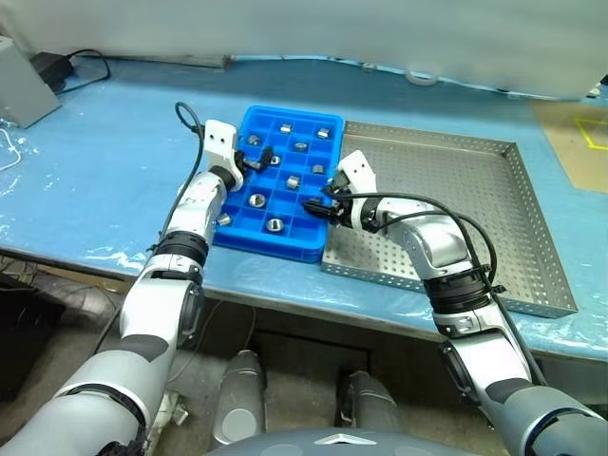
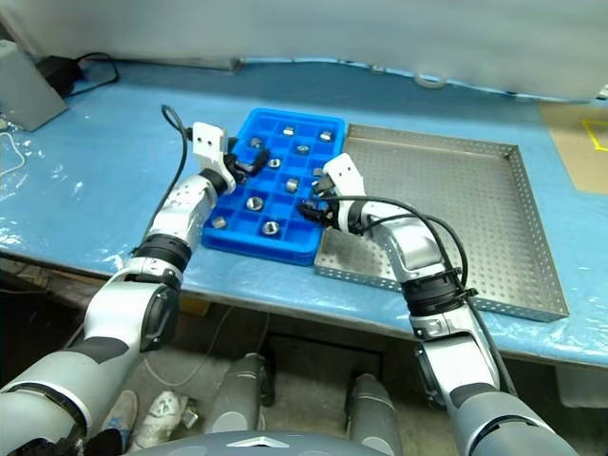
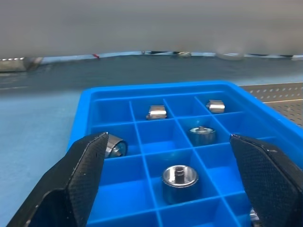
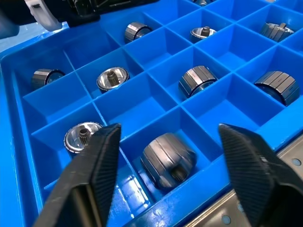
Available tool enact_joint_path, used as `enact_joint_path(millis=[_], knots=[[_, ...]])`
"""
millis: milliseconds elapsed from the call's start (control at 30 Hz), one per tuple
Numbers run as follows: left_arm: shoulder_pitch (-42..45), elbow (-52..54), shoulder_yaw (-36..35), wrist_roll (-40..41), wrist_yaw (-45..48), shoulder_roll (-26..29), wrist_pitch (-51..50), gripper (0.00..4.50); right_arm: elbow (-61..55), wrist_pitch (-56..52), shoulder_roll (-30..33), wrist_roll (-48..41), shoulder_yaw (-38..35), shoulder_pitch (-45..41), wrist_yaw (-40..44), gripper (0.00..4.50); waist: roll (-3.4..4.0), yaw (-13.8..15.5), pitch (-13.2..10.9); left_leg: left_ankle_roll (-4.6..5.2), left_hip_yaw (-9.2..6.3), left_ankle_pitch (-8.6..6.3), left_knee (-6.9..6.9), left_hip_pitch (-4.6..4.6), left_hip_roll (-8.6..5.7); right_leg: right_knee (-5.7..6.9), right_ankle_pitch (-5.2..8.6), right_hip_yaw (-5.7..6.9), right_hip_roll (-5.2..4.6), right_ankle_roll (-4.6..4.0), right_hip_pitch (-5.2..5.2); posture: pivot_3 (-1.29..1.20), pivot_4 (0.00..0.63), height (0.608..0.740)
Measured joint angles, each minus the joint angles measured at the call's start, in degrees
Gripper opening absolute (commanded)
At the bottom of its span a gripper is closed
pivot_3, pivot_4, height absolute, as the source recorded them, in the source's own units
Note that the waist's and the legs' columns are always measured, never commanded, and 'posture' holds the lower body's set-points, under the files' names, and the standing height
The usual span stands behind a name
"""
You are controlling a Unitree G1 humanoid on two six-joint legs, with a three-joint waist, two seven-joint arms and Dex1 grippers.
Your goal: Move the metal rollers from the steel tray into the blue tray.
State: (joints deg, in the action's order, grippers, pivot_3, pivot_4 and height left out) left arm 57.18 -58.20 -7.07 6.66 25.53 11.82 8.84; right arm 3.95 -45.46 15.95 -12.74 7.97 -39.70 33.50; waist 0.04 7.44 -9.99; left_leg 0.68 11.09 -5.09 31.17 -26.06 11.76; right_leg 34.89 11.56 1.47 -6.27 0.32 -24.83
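The blue tray (image 1: 249,235) lies on the table, its long side against the left rim of the steel tray (image 1: 456,209). Several metal rollers (image 1: 256,200) rest in its square compartments, some upright, some on their sides. My left gripper (image 1: 254,162) hovers open over the tray's far left part, with an upright roller (image 3: 180,178) below and ahead of its fingers (image 3: 78,182). My right gripper (image 1: 314,207) stands open over the near right corner. A roller (image 4: 168,161) lies on its side in the compartment between its fingers (image 4: 97,170), which do not touch it.
A blue sheet (image 1: 95,180) covers the table, whose front edge runs just before both trays. A grey box (image 1: 19,85) and a black adapter with cable (image 1: 52,65) sit at the far left. A brown surface with yellow tape (image 1: 584,133) lies far right.
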Motion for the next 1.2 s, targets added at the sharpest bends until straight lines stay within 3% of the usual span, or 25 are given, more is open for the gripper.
enact_joint_path(millis=[167,300,467,567,767,900,1200], knots=[[0.31,0.27,-0.02,1.09,3.92,-1.88,0.31,4.50,-0.02,1.40,-0.32,0.36,-2.37,-0.01,-3.45,4.31,0.00,-0.17,0.00,0.01,0.15,0.00,0.02,-0.03,0.00,-0.01,0.00,-0.03,-0.04,-0.01,0.00,-0.13,0.150,0.740],[0.83,2.25,2.12,2.58,14.55,-5.20,-0.28,4.50,-4.09,6.92,0.99,1.33,-7.44,1.95,-7.78,4.31,0.00,-0.31,0.00,0.09,0.50,-0.04,0.07,-0.03,-0.04,-0.05,0.00,-0.11,-0.07,-0.02,0.04,-0.21,0.150,0.740],[-2.54,8.28,6.60,4.74,30.89,-6.56,-3.91,4.50,-15.85,7.60,3.51,0.03,-13.55,13.67,-9.81,4.31,-0.01,-1.95,0.01,0.52,0.61,-0.31,0.04,0.18,0.00,-0.15,0.02,-0.20,-0.05,-0.03,0.13,-0.24,0.150,0.740],[-7.43,15.66,8.72,6.80,37.15,-6.61,-8.72,4.50,-24.23,5.41,1.63,-5.89,-19.42,21.40,-10.15,4.41,-0.01,-3.44,0.01,0.57,0.61,-0.34,0.01,0.25,0.02,-0.14,0.04,-0.31,-0.01,-0.06,0.05,-0.23,0.150,0.740],[-13.44,27.42,10.79,8.45,36.31,-8.88,-12.94,4.50,-32.40,4.51,-0.01,-9.38,-21.54,28.51,-13.99,4.41,0.01,-4.85,0.02,0.58,0.60,-0.37,-0.05,0.86,0.03,-0.23,0.19,-0.51,-0.05,0.19,0.55,-0.25,0.150,0.740],[-17.16,28.02,12.60,5.94,33.08,-8.70,-11.57,4.50,-33.87,6.99,-1.66,-9.14,-24.92,33.97,-17.70,4.41,0.01,-5.01,0.02,0.58,0.61,-0.38,-0.18,0.88,-0.01,-0.40,0.31,-0.60,-0.05,0.40,0.53,-0.25,0.150,0.740],[-16.63,25.80,12.34,5.41,30.23,-10.31,-7.34,4.50,-34.45,11.47,7.43,-6.89,-22.94,42.21,-12.05,4.41,0.01,-5.08,0.02,0.64,0.65,-0.42,-0.37,0.85,-0.05,-0.64,0.32,-0.65,-0.03,0.44,0.52,-0.28,0.150,0.740]])
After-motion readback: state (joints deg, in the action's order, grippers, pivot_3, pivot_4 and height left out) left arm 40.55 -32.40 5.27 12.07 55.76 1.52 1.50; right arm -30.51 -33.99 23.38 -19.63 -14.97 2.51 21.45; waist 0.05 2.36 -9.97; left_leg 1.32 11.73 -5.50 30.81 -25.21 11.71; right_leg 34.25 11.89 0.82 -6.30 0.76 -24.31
